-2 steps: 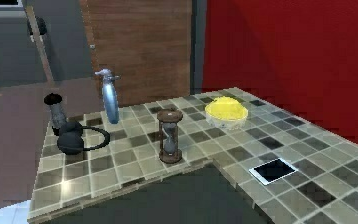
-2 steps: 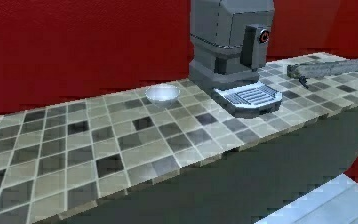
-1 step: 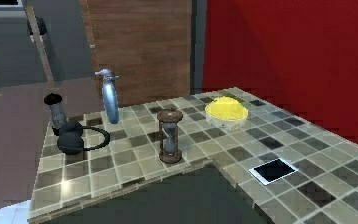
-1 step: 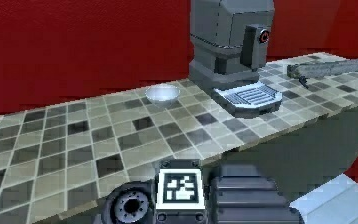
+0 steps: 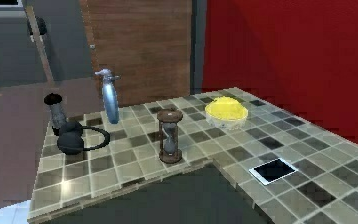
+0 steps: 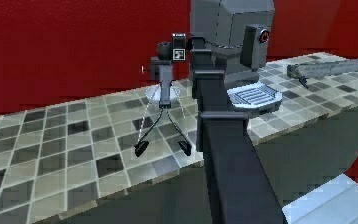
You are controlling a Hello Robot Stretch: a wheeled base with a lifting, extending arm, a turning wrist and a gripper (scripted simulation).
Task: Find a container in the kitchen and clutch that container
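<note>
In the forward view, the tiled counter [image 5: 117,165] ends at its left edge above a strip of pale floor [image 5: 2,214]. Its near edge bends in an L around a dark recess at bottom centre. Behind it stands a wooden panel [image 5: 137,35], and a red wall [image 5: 287,45] closes off the right. In the arm side view, the counter's front edge runs from lower left up to the right, with open floor below it at the right corner.

The container-like thing we see is a yellow bowl [image 5: 227,108], on the counter close to the red wall in the forward view. The gripper [image 6: 163,150] hangs over bare tiles in the arm side view, left of the arm [image 6: 227,150], and holds nothing. Its fingers are spread wide apart. We cannot place the bowl against it, since the two appear in separate views.

The tiles are small squares in grey, beige and dark tones. From left to right in the forward view there is a pair of dark headphones [image 5: 65,125] with a curved band, a tilted blue-grey thing [image 5: 109,95], a brown hourglass-shaped piece [image 5: 170,137], the round bowl, and a flat dark slab [image 5: 273,171] with a white border. In the arm side view, a grey boxy machine [image 6: 227,30] stands past the gripper. A white ribbed tray [image 6: 252,96] sits at its foot, and a flat grey thing [image 6: 322,68] lies further right.
</note>
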